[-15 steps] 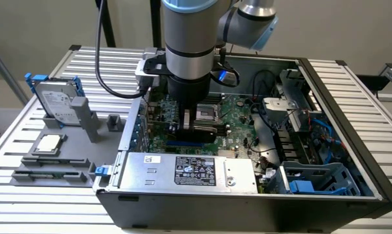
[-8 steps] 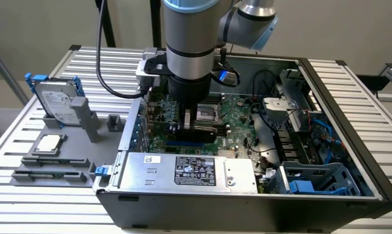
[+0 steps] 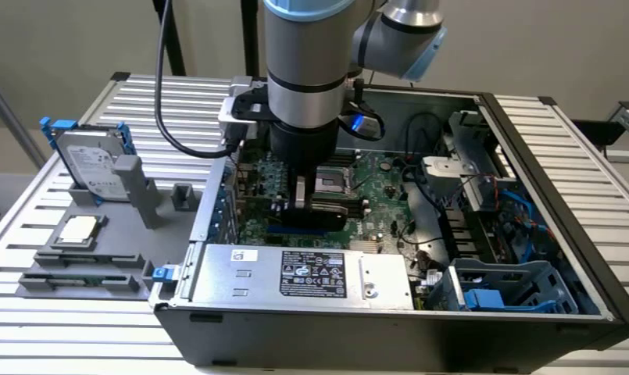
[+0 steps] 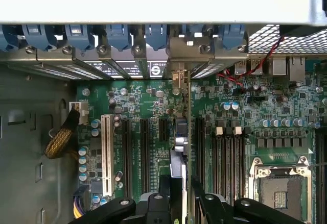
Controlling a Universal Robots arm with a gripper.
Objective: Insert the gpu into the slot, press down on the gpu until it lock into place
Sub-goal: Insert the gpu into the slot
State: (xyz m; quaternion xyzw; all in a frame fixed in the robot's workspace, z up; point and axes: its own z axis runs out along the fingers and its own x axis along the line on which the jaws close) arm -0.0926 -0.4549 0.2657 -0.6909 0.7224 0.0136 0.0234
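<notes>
My gripper (image 3: 312, 200) reaches down into the open computer case and is shut on the gpu (image 3: 316, 214), a black card held upright on edge over the green motherboard (image 3: 382, 211). A strip of the bright-blue slot (image 3: 289, 230) shows just below the card's lower edge. In the wrist view the gpu (image 4: 181, 147) appears edge-on, running from its silver end bracket (image 4: 178, 78) at the case's rear wall to my gripper (image 4: 183, 199), with black fingers (image 4: 162, 196) on either side. The card covers the slot there. I cannot tell whether the card is fully seated.
Black expansion slots (image 4: 144, 152), a white slot (image 4: 106, 155) and the CPU socket (image 4: 281, 193) flank the card. The power supply (image 3: 304, 273) sits in front, a blue drive cage (image 3: 502, 293) at the exterior view's right. A hard drive (image 3: 90, 168) stands outside the case.
</notes>
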